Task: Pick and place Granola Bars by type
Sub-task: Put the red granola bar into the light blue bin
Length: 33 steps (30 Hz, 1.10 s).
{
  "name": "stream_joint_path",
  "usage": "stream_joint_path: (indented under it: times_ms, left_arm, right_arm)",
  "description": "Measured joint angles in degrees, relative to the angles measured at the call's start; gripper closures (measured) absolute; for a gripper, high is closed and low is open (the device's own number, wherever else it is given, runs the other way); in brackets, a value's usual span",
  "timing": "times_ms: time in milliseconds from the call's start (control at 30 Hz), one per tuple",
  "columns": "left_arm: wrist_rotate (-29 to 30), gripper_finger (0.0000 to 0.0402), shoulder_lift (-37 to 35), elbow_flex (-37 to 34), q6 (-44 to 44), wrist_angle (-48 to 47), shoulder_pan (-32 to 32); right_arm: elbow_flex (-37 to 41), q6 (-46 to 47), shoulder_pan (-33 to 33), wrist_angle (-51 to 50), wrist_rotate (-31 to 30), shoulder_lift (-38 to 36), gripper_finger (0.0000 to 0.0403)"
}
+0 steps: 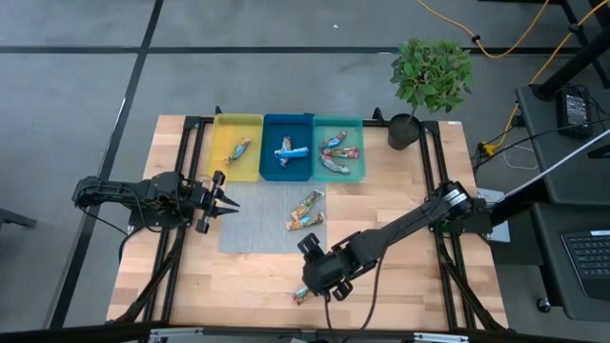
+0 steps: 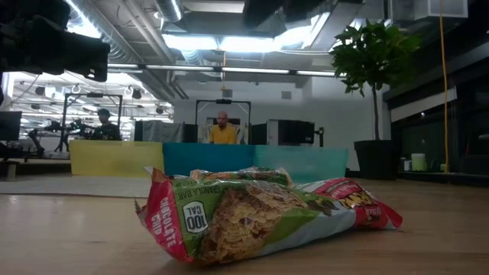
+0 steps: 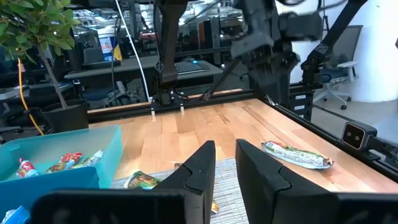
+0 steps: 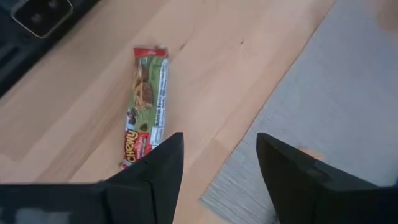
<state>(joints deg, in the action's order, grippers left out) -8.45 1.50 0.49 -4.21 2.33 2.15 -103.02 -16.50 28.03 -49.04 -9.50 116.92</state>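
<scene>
Three trays stand in a row at the table's far edge: yellow [image 1: 236, 148], blue [image 1: 288, 148] and teal [image 1: 338, 148], each with granola bars inside. Two bars [image 1: 305, 210] lie on a grey mat [image 1: 257, 229]. One red-and-green bar [image 1: 302, 294] lies flat on the wood near the front edge; it also shows in the right wrist view [image 4: 146, 112] and the low view [image 2: 260, 218]. My right gripper [image 4: 217, 168] is open above the table, just beside this bar, touching nothing. My left gripper [image 1: 227, 203] is nearly closed and empty at the mat's left edge.
A potted plant [image 1: 419, 90] stands at the far right corner. Black frame rails [image 1: 186, 171] run along the table's left and right sides. People sit in the room beyond the table in the low view [image 2: 223, 130].
</scene>
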Motion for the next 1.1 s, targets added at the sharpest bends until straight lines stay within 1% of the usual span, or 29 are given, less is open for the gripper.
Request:
stream_joint_path:
  times_ms: [167,333,433,533,700,933,1100]
  left_arm:
    - [0.00,0.0341,0.00,-0.01,0.02,0.00,0.00]
    - [0.00,0.0345,0.00,-0.01,0.00,0.00,0.00]
    - [0.00,0.0347,-0.02,-0.02,0.00,0.00,0.00]
    - [0.00,0.0347,0.00,-0.01,0.00,0.00,0.00]
    - [0.00,0.0343,-0.02,0.01,0.00,0.00,0.00]
    - [0.00,0.0347,0.00,-0.01,0.00,0.00,0.00]
    - [0.00,0.0345,0.00,0.00,0.00,0.00,0.00]
  right_arm:
    - [0.01,2.65,-0.17,0.00,1.87,2.29,0.0189]
    - [0.01,4.02,-0.17,-0.18,4.96,4.53,0.0146]
    - [0.02,4.00,-0.17,-0.09,5.11,5.96,0.0118]
    - [0.02,4.09,-0.17,0.08,5.11,7.58,0.0102]
    - [0.04,4.22,-0.17,0.47,5.55,9.60,0.0100]
    - [0.57,4.84,-0.17,3.41,11.59,10.17,0.0106]
    - [1.20,4.45,-0.15,4.59,12.20,10.25,0.0106]
